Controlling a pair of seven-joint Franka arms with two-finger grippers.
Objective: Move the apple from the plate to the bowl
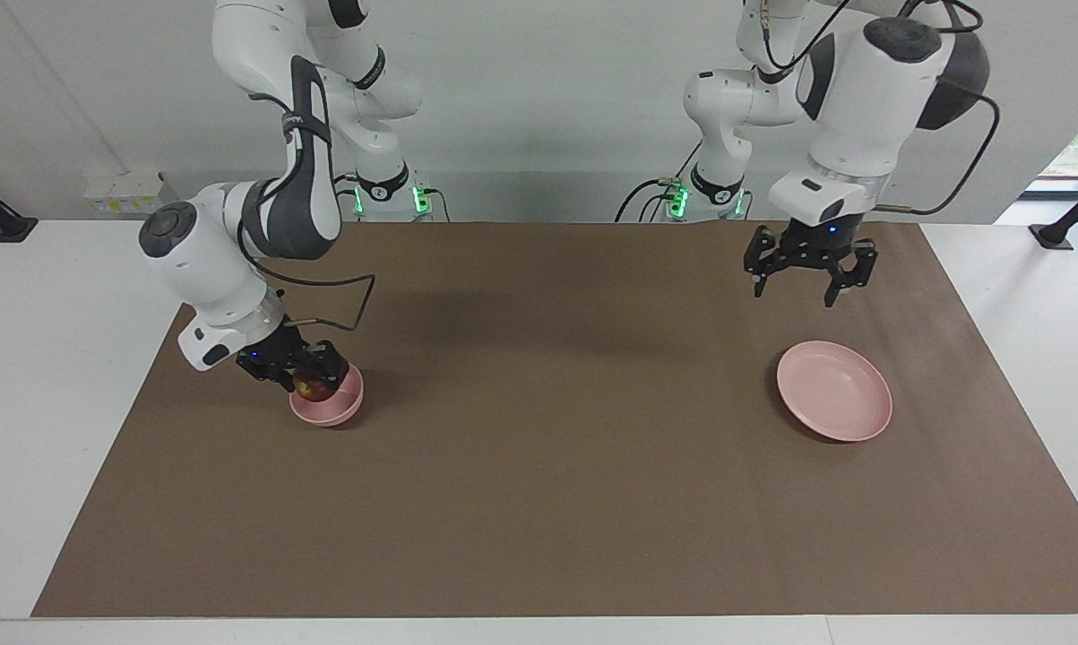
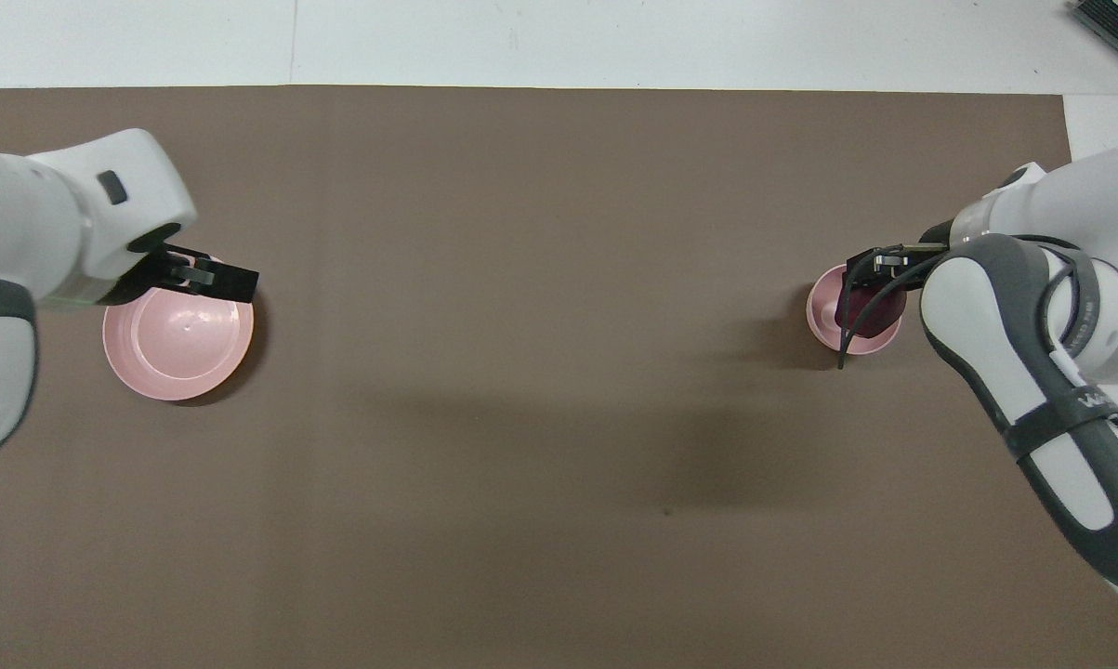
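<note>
Holding the apple (image 1: 313, 387) just above the bowl (image 1: 334, 409), my right end effector (image 1: 306, 376) is clenched on the fruit, fingers either side of it. Bowl sits on the brown mat (image 1: 556, 466) toward my right arm's end of the table (image 1: 55, 376). From overhead the apple (image 2: 865, 311) shows dark over the bowl rim (image 2: 823, 311), partly under my wrist. My left end effector (image 1: 810, 279) hangs over the mat well above the plate's (image 1: 834, 391) edge nearer to me, fingers spread, gripping nothing. Plate sits bare toward my left arm's end.
</note>
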